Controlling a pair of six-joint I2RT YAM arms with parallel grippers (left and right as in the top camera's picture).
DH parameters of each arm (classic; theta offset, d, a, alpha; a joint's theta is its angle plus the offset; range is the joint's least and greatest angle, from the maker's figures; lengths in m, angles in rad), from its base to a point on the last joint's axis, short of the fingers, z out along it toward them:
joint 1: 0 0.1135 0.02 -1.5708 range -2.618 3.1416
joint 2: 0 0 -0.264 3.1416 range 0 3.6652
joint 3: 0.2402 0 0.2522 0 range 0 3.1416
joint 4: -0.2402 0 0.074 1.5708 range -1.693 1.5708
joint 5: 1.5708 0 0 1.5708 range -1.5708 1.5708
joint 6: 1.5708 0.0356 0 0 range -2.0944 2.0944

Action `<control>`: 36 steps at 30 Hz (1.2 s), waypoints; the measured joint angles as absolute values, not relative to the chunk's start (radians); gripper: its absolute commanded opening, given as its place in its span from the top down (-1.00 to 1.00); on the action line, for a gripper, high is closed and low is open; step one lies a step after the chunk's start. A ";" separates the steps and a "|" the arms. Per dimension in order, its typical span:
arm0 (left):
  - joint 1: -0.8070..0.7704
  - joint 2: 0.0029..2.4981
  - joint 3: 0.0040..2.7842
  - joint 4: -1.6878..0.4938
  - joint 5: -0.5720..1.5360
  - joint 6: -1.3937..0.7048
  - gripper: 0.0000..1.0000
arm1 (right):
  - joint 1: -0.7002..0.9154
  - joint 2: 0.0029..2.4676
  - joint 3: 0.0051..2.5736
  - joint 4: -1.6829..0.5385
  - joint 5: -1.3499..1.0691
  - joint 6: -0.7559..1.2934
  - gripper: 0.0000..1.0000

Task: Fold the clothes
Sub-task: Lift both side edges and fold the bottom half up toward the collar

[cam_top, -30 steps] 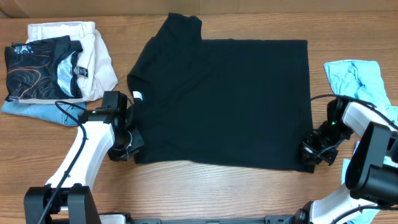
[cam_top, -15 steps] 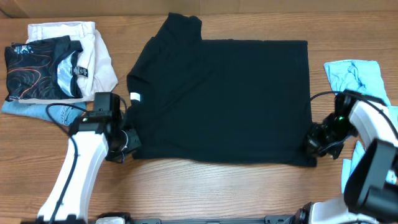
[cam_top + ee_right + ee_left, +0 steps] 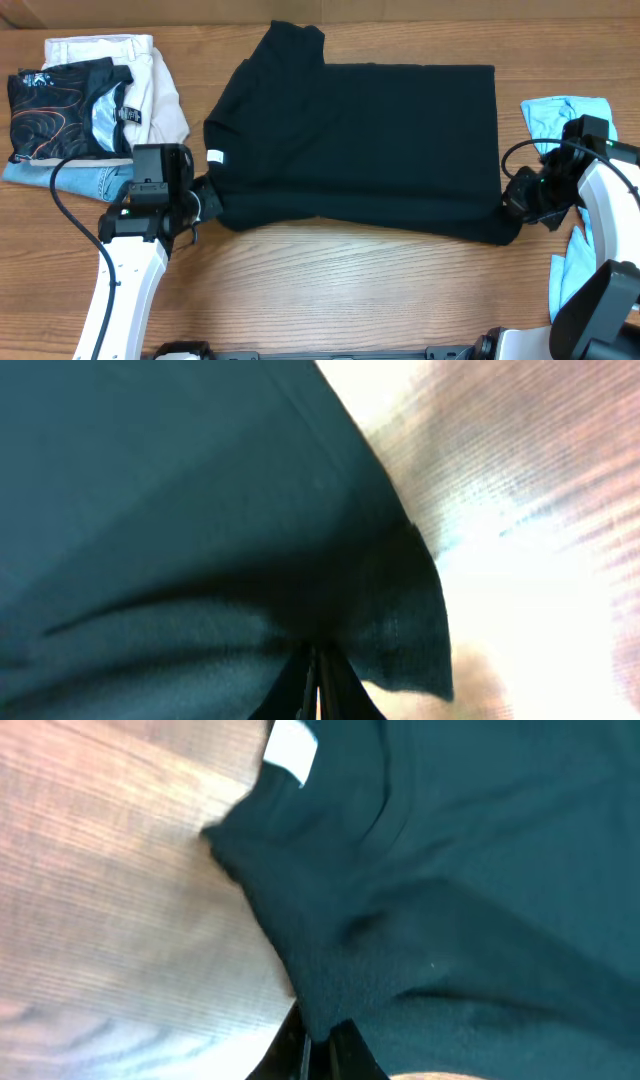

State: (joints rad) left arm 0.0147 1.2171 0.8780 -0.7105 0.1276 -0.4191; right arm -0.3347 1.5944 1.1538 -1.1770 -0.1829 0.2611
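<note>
Black shirt lay spread across the middle of the wooden table, with its near hem gathered up at both front corners. The left gripper was clamped fully on the front left corner, just below the white tag, and its wrist view showed dark cloth bunched between the closed fingertips. The right gripper was likewise pinched tight on the front right corner, a fold of fabric draped over its tips. Over the last second both arms had carried those corners away from the robot, so the near hem, which had lain flat close to the table's front edge, now sat further up, sagging slightly in the middle, and more bare wood showed in front. That looked like the start of a bottom-to-top fold, with most of the travel to the far hem left to do. A pile of other clothes sat well to the left and a light blue garment to the right, both clear of the fold.
</note>
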 measured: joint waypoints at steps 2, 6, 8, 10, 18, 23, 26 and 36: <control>0.015 1.217 0.878 -0.670 0.127 -0.424 0.92 | -0.335 1.594 1.154 -1.149 -0.186 0.261 0.92; 0.015 1.217 0.878 -0.608 0.126 -0.446 0.92 | -0.331 1.594 1.154 -1.081 -0.195 0.262 0.92; 0.015 1.221 0.878 -0.572 0.126 -0.450 0.92 | -0.324 1.594 1.154 -1.044 -0.196 0.262 0.92; 0.015 1.238 0.878 -0.533 0.126 -0.453 0.92 | -0.310 1.594 1.154 -1.004 -0.196 0.261 0.92; 0.015 1.382 0.878 -0.382 0.115 -0.465 0.92 | -0.220 1.594 1.155 -0.790 -0.193 0.261 0.92; 0.015 1.466 0.878 -0.215 0.096 -0.465 0.92 | -0.178 1.594 1.157 -0.643 -0.167 0.261 0.92; 0.015 1.501 0.878 -0.127 0.092 -0.465 0.92 | -0.174 1.594 1.157 -0.595 -0.153 0.261 0.92; 0.015 1.657 0.878 0.030 0.094 -0.469 0.74 | -0.174 1.640 1.158 -0.513 -0.141 0.261 0.84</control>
State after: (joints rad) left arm 0.0147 1.6573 0.8780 0.0296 0.0944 -0.4686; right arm -0.1741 1.6402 1.1576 -0.5133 -0.1410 0.2607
